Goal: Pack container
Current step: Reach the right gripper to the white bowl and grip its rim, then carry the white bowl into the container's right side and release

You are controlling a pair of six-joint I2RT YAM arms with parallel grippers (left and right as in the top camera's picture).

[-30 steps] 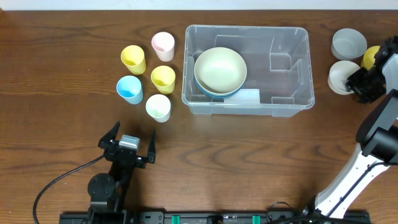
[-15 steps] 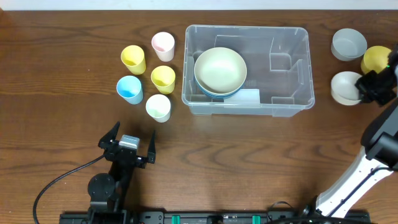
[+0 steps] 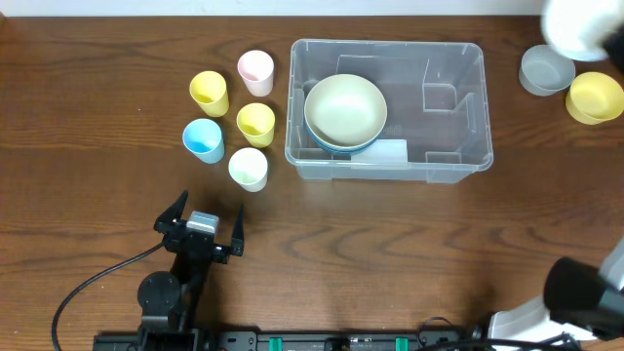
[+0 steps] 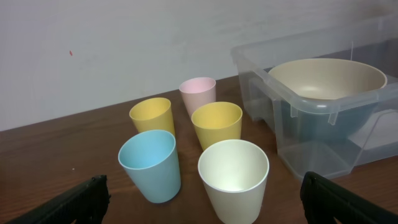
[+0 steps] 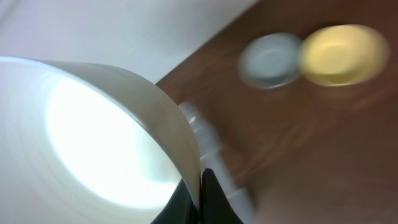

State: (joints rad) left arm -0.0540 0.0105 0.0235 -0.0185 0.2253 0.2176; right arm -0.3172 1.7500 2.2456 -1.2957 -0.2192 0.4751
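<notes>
The large clear container (image 3: 444, 107) stands at the table's middle. A cream bowl (image 3: 345, 109) sits stacked on a blue bowl in its left half; the right half holds nothing. My right gripper (image 5: 200, 186) is shut on the rim of a white bowl (image 5: 93, 137). It holds the bowl high above the table's far right corner (image 3: 575, 24), and that view is blurred. A grey bowl (image 3: 546, 70) and a yellow bowl (image 3: 596, 97) rest on the table right of the container. My left gripper (image 3: 200, 229) is open and empty near the front left.
Several cups stand left of the container: pink (image 3: 255, 70), two yellow (image 3: 209, 93) (image 3: 255, 123), blue (image 3: 203, 139) and cream (image 3: 248, 168). The left wrist view shows them just ahead of the open fingers, the cream cup (image 4: 233, 180) nearest.
My right gripper has lifted the white bowl off the table at the right, up and toward the far edge. The yellow bowl now shows fully. The left arm has not moved.
</notes>
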